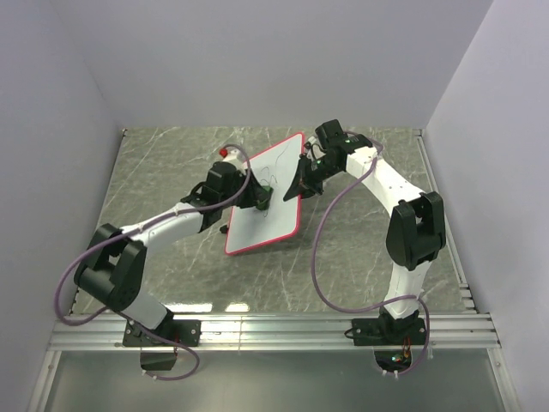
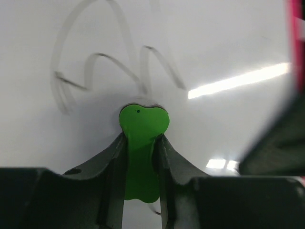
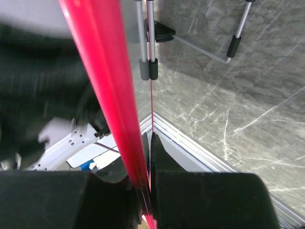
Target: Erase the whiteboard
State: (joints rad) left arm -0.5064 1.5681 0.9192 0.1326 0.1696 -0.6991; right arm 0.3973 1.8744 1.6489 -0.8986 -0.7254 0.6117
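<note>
So, the whiteboard (image 1: pixel 268 202) lies on a slant across the middle of the table (image 1: pixel 163 163), its long side running from near the left gripper (image 1: pixel 262 196) up & away past the right gripper (image 1: pixel 302 182). White face, thin red rim (image 3: pixel 102 71), w/ thin black marker lines (image 2: pixel 100 64) looping over the part just ahead of the left fingertips; in the top view they're faint. The left gripper (image 2: pixel 142 139) is over the board's middle, fingers closed tight on a small green block (image 2: pixel 143 121), whose rounded end pokes out past the tips at the white face, right under the scribble. The right gripper (image 3: pixel 145 167) is at the board's right long edge, jaws pinched together on the red rim, which runs straight out btwn the fingers. Beyond those fingers, on the board's underside, a wire leg (image 3: pixel 233 46) w/ a black tip sticks out over the table. Can't tell whether that edge is lifted or resting.

Table top is grey-green stone pattern w/ pale veins, a bit glossy: it mirrors bright light patches near the arm bases. Plain pale walls (image 1: pixel 274 60) box it in on 3 sides. A metal rail (image 1: pixel 274 330) runs along the near edge, both arm bases bolted to it. On top of the left gripper, a small red-topped part of the arm; too small to say what.
</note>
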